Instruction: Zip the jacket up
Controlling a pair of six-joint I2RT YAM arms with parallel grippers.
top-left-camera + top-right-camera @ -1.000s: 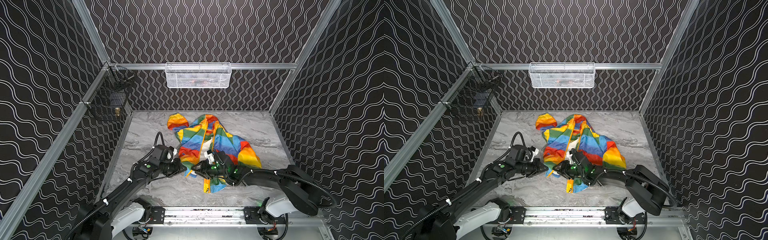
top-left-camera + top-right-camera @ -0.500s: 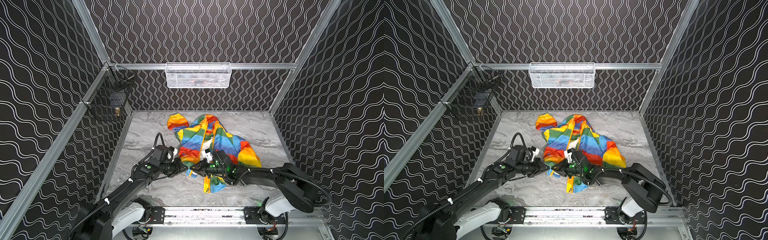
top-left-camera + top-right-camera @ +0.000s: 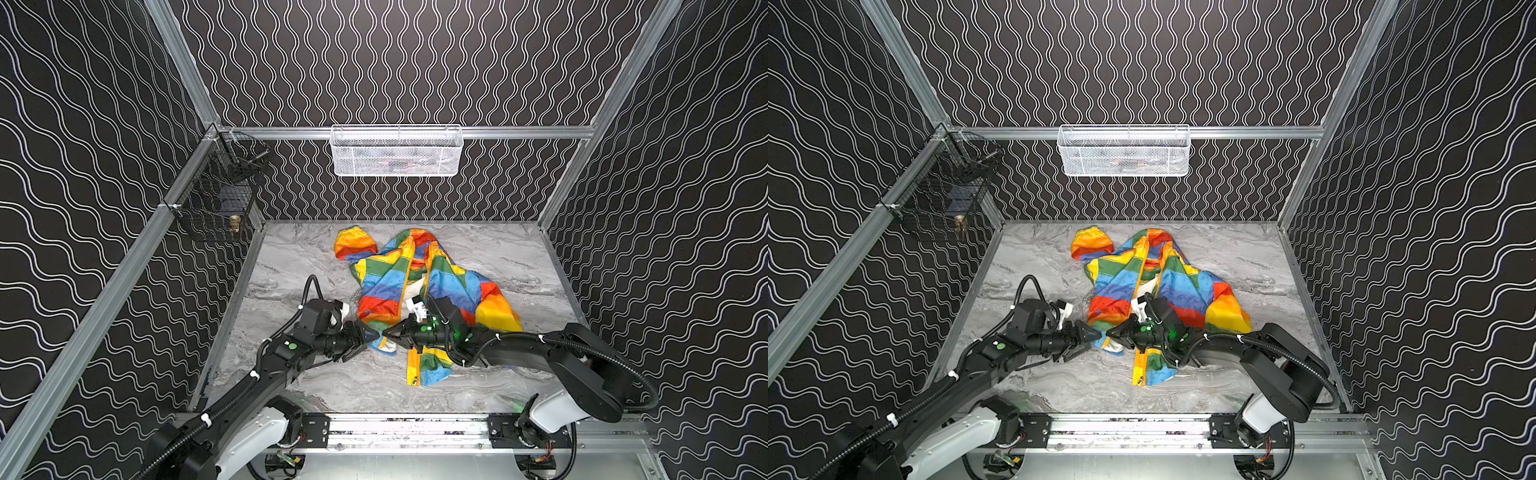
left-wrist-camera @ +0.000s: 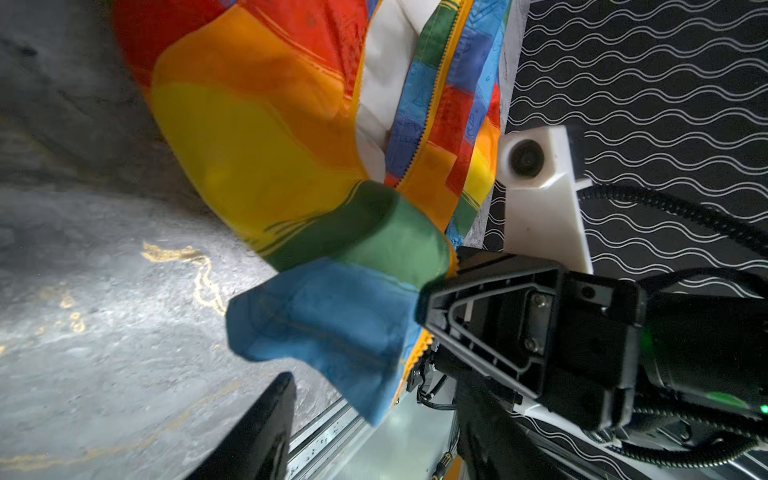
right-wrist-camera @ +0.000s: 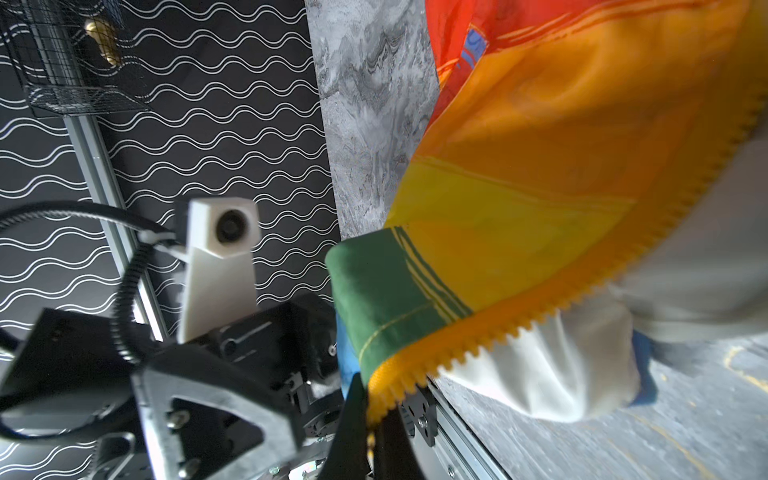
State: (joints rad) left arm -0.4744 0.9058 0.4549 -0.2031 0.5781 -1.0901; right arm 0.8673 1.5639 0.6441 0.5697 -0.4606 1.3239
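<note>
**Step in hand: presenting the lower zipper end**

The jacket (image 3: 419, 286) lies crumpled on the bench (image 3: 299, 266), front unzipped and white lining exposed. Most of it lies beyond both sets of jaws. The right gripper (image 3: 391, 335) has its jaws closed on the orange zipper band (image 5: 540, 320) near one front panel's hem, and that corner is raised off the bench. The left gripper (image 3: 365, 343) faces it with jaws spread, holding nothing. The blue hem corner hangs just ahead of them.

Judged step: readying the band's lower end for mating. The other panel's end lies beneath the right arm. A small metal part there is probably the slider, but it is too small to confirm. The next move calls for the left gripper to secure that end and align both.
</note>
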